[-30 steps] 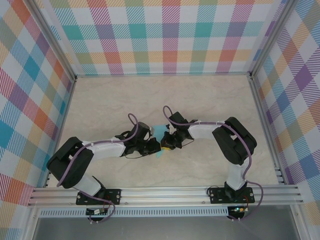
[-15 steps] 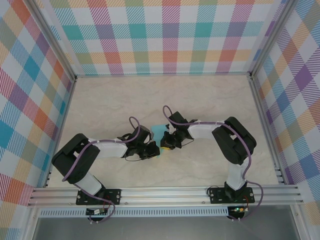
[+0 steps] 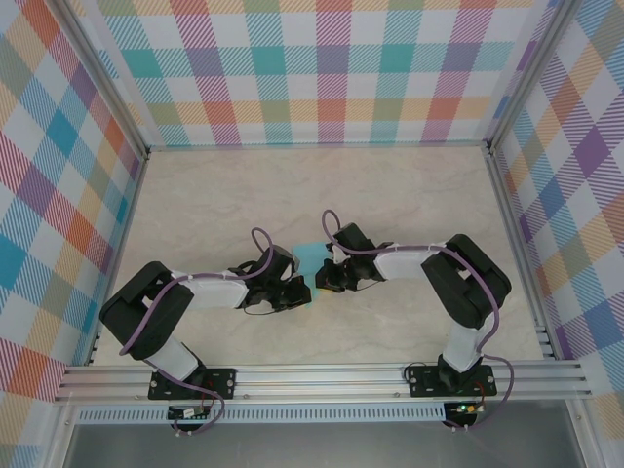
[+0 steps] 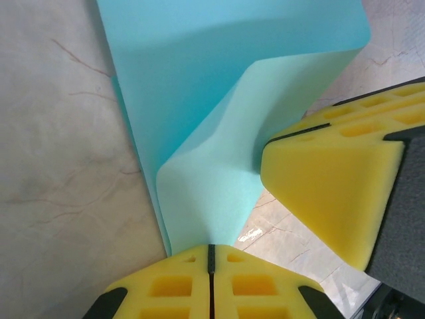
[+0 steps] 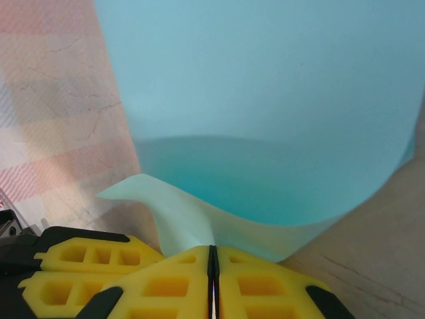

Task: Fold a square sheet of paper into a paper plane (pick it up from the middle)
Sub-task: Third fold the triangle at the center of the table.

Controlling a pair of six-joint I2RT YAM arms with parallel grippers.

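I see the thin turquoise square sheet of paper [image 3: 310,256] at the table's [image 3: 224,195] middle, a touch toward 9 o'clock. It is bowed, not flat: one edge curls up and over, its paler underside showing, pinched at two points.

Turquoise sheet [image 3: 310,255] at table [image 3: 234,195] centre

No text or labels appear legible anywhere.
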